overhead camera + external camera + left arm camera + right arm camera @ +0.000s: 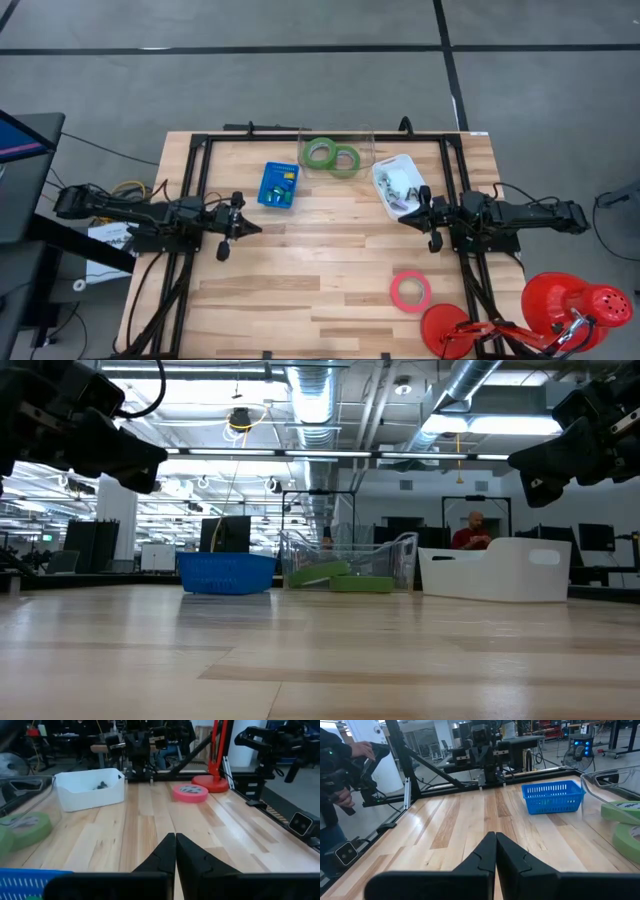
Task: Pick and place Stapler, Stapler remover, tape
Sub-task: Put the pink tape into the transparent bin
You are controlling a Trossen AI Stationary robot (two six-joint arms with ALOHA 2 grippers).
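Note:
Two green tape rolls (332,156) lie inside a clear bin (336,150) at the table's far edge. A pinkish-red tape roll (410,291) lies flat on the table near the right front. My left gripper (256,229) hovers shut above the left side of the table, holding nothing. My right gripper (402,218) hovers shut at the right side, beside the white tray (395,185), also holding nothing. The stapler and stapler remover cannot be made out; the white tray holds small dark items.
A blue basket (279,184) with small coloured items stands at the far left of centre. A red desk lamp (540,315) stands at the table's near right corner. The table's middle is bare wood (320,250). People show in the room beyond the table.

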